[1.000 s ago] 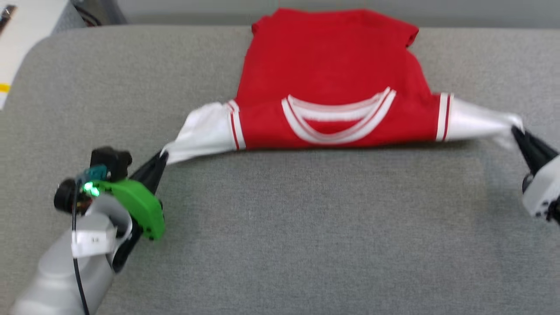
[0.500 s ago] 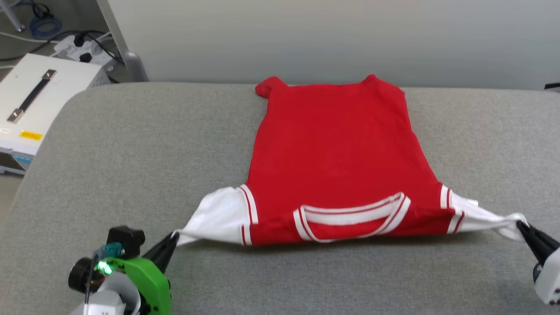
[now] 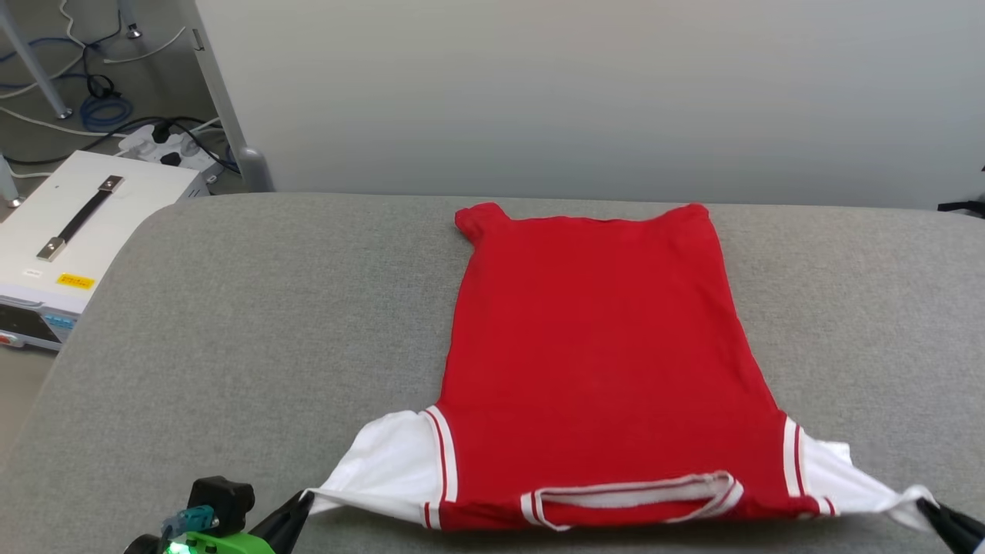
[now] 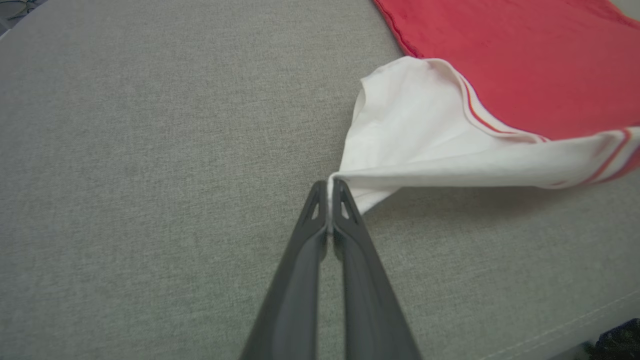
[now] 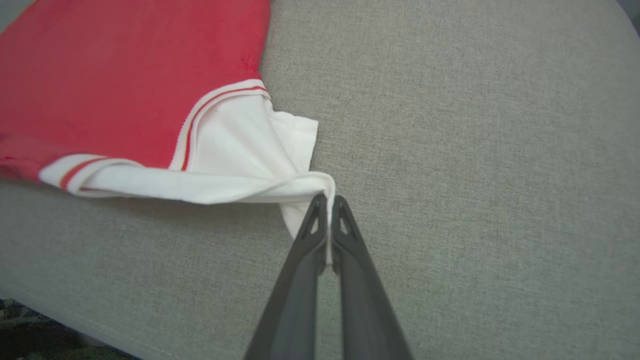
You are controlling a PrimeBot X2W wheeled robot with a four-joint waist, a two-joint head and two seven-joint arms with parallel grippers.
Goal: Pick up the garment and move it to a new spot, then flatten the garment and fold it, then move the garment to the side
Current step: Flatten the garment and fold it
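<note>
Left wrist view, tool [image 4: 328, 189] pinching garment [image 4: 410, 135] sleeve

Garment [image 3: 592, 362]: soft matt knit cloth, red body, white sleeves, ribbed striped trim.
Surface [image 3: 254, 323]: grey woven fabric, matt, coarse-grained.
Left gripper [image 4: 327, 187], right gripper [image 5: 327, 200]: dark, smooth, matt plastic.
Wrist housing [image 3: 223, 542]: glossy green plastic.
Case [image 3: 138, 208]: smooth white shell; strap [image 3: 81, 218] with shiny metal ends.

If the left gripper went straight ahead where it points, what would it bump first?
Probably the white sleeve of the garment, whose tip the left gripper pinches; past it looks like grey table.
</note>
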